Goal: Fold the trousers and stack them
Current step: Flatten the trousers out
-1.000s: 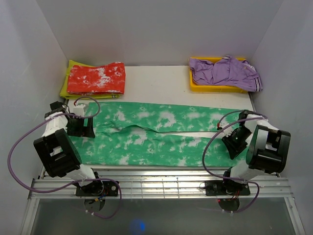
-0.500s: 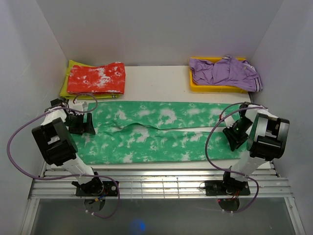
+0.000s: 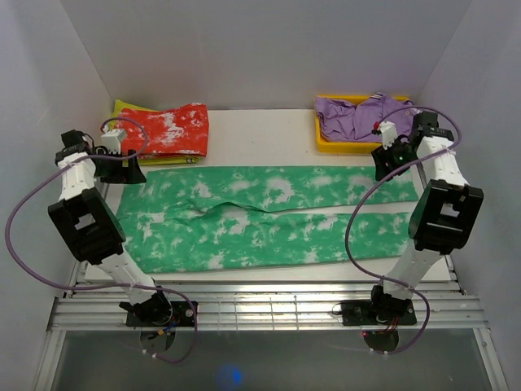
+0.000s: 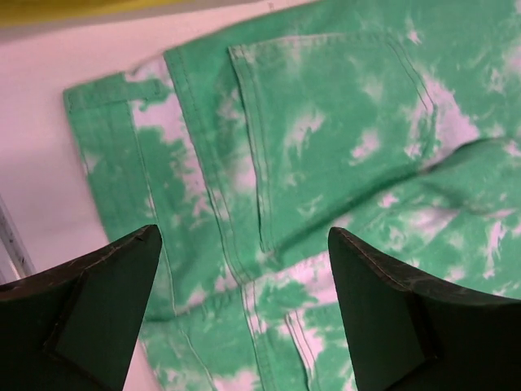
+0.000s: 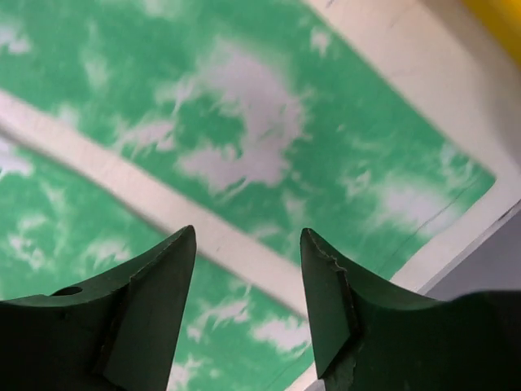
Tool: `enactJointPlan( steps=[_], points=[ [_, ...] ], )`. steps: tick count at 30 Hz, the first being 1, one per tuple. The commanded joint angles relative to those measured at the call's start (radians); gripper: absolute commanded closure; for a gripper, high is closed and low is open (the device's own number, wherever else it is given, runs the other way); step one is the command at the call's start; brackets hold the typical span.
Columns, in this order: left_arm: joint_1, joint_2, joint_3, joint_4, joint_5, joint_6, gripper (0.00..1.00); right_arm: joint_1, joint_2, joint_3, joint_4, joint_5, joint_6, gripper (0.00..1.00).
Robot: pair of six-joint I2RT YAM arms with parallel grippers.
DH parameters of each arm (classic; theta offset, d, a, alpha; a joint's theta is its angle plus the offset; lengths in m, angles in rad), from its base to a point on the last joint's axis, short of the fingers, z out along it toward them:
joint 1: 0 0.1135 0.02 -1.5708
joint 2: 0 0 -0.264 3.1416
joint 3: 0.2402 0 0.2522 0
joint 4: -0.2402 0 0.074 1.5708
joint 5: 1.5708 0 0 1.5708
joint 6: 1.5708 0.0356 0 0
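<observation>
Fingers [image 4: 98,309] of the left end effector [image 4: 242,236] were spread wide apart and held nothing. They hung over the waist end of the trousers [image 4: 326,122], just above a flat back pocket [image 4: 326,138] with neat sewn edges. The right end effector [image 5: 248,235] was spread apart too, and it was empty. It hung over the far leg near its bottom end, where a thin strip of white table [image 5: 122,177] showed between the two legs.

The trousers lay flat and long across the middle of the table. The waist was on the left and the leg ends were on the right, with one leg beside the other. They were bright green with white blotches. One raised crease [image 3: 220,210] ran near the middle.

The cloth looked soft, thin and light. I think it would flop, sag and bunch up when lifted. It would not break. The smooth table might let it slide. The waist and the sewn edges looked thicker, so a corner of the waist and the end of a leg seemed like good spots to pinch.

At the far left of the table sat a folded red and white garment [image 3: 161,130] on top of a yellow-green cloth [image 3: 112,140]. At the far right, a crumpled purple garment [image 3: 374,118] sat in a hard yellow tray [image 3: 358,147].
</observation>
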Motion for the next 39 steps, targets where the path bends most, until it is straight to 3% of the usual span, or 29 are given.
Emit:
enactJointPlan(
  steps=[1,6,12,17,21,23,26,28,29,30,34,37,39],
  points=[
    [-0.016,0.109,0.046,0.060,0.031,-0.074,0.06,0.033,0.147,0.067,0.055,-0.051,0.114,0.42],
    [-0.060,0.196,0.057,0.129,-0.006,-0.110,0.08,0.078,0.237,0.024,0.202,0.039,0.144,0.46],
    [-0.075,0.241,0.003,0.152,-0.038,-0.070,0.18,0.079,0.214,-0.172,0.253,0.182,0.021,0.52],
    [-0.075,0.200,-0.075,0.128,-0.059,0.011,0.27,0.078,0.149,-0.311,0.227,0.214,-0.040,0.61],
    [-0.075,0.167,-0.086,0.091,-0.073,0.070,0.29,0.078,0.074,-0.321,0.166,0.200,-0.076,0.60],
    [-0.074,0.160,-0.057,0.071,-0.064,0.085,0.27,0.073,0.065,-0.277,0.120,0.193,-0.089,0.55],
    [-0.075,0.146,0.001,0.023,-0.012,0.101,0.18,0.053,0.080,-0.110,0.028,0.168,-0.131,0.39],
    [-0.075,0.137,0.029,0.005,0.011,0.101,0.13,0.033,0.126,0.045,-0.032,0.159,-0.198,0.11],
    [-0.075,0.137,0.056,0.002,0.011,0.102,0.11,0.024,0.166,0.096,-0.081,0.156,-0.223,0.06],
    [-0.075,0.133,0.070,-0.006,0.014,0.104,0.09,0.015,0.190,0.146,-0.110,0.150,-0.249,0.10],
    [-0.075,0.123,0.098,-0.011,0.026,0.116,0.03,-0.027,0.333,0.436,-0.228,0.151,-0.397,0.09],
    [-0.075,0.121,0.103,-0.011,0.040,0.117,0.02,-0.040,0.425,0.523,-0.295,0.163,-0.473,0.00],
    [-0.075,0.117,0.098,-0.008,0.037,0.113,0.02,-0.047,0.453,0.530,-0.293,0.165,-0.536,0.14]
  ],
)
